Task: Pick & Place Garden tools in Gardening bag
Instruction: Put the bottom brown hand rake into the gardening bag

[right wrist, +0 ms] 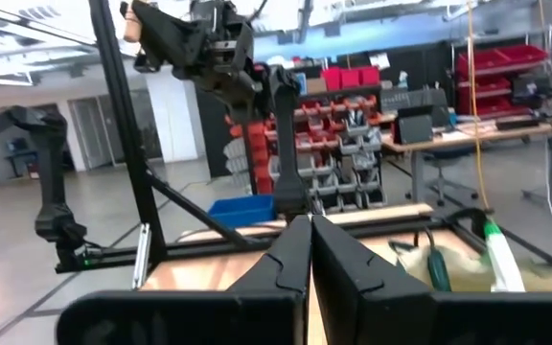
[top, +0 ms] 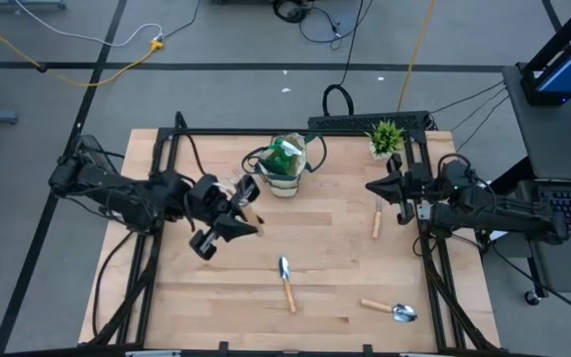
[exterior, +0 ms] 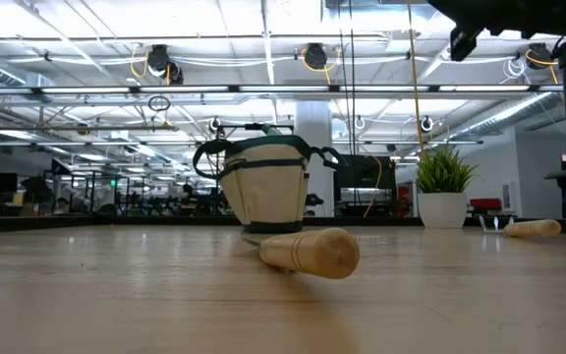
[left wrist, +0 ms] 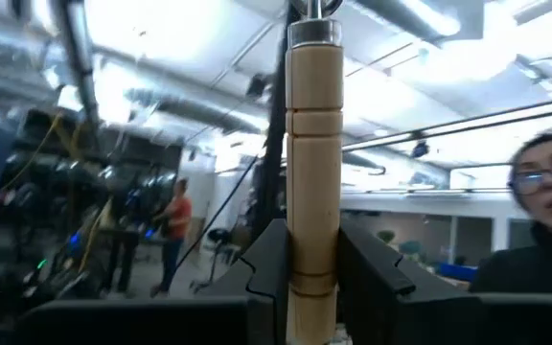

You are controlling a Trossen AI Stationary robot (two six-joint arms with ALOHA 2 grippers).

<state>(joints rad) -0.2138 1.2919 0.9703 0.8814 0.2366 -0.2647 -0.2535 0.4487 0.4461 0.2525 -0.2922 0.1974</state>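
My left claw [top: 234,220] is clamped on a wooden-handled garden tool [left wrist: 312,144], lifted beside the beige and green fabric gardening bag [top: 285,165] for dropping in; two wooden-handled silver trowels [top: 286,281] wait on the desk [top: 335,238]; my right claw [top: 389,188] is pressed together, parked near the potted green plant [top: 386,137].

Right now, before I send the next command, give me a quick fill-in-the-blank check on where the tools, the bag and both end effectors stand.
1. The left end effector is shut on a tool's ____ handle.
2. The right end effector is shut and holds ____.
3. ____ tools lie loose on the table.
4. The potted plant stands at the table's far ____ corner, beyond the bag.

Missing words: wooden; nothing; three; right
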